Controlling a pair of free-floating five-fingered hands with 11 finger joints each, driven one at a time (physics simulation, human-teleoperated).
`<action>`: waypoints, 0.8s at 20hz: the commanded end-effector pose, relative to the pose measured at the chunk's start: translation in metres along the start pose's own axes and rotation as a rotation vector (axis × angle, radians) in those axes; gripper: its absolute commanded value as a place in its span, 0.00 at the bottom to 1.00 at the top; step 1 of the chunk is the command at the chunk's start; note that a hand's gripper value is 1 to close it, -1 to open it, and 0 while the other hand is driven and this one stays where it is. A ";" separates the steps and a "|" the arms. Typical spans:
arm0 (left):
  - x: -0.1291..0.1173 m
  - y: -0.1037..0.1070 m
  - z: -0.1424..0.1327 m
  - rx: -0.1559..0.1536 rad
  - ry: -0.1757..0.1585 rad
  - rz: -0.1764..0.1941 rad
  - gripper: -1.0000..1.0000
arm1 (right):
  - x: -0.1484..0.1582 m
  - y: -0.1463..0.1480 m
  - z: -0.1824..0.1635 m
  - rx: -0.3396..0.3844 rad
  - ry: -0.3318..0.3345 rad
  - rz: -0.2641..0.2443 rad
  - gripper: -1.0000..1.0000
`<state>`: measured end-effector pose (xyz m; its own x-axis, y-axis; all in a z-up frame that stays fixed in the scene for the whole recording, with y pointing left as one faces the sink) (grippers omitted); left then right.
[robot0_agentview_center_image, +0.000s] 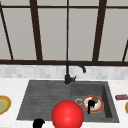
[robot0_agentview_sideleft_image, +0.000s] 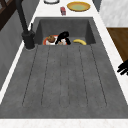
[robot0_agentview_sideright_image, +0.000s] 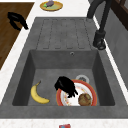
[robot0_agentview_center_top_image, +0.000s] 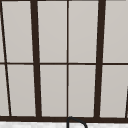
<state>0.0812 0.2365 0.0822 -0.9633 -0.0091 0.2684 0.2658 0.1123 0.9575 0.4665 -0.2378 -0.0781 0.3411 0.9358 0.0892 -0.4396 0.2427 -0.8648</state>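
one hand, the right hand (robot0_agentview_sideright_image: 65, 86), holds curled fingers over the plate's middle, seemingly gripping nothing; left hand (robot0_agentview_center_image: 38, 123) idles near.

Sink (robot0_agentview_sideright_image: 50, 32) set into the counter (robot0_agentview_center_image: 10, 85): drainboard on its left part, basin on its right. Faucet (robot0_agentview_center_image: 68, 75) at the sink's back edge, midway. In the basin: plate (robot0_agentview_sideright_image: 86, 86) bearing a round food item (robot0_agentview_sideright_image: 85, 99), right robot hand (robot0_agentview_sideright_image: 65, 85) over the plate's middle, banana (robot0_agentview_sideright_image: 37, 95) toward the basin's front wall. Left robot hand (robot0_agentview_center_image: 38, 123) before the counter's front edge.
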 end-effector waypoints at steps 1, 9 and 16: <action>0.000 0.000 0.000 0.000 0.000 0.000 0.50 | 0.002 0.012 -0.018 0.028 0.017 0.005 1.00; 0.000 0.000 0.000 0.000 0.000 0.000 0.50 | -0.003 -0.002 0.006 -0.042 0.023 -0.030 1.00; 0.000 0.000 0.000 0.000 0.000 0.000 0.50 | 0.015 -0.009 0.011 -0.035 0.125 -0.006 0.00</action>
<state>0.0812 0.2365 0.0822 -0.9633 -0.0091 0.2684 0.2657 0.1123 0.9575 0.4587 -0.2303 -0.0634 0.4527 0.8868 0.0929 -0.3127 0.2555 -0.9149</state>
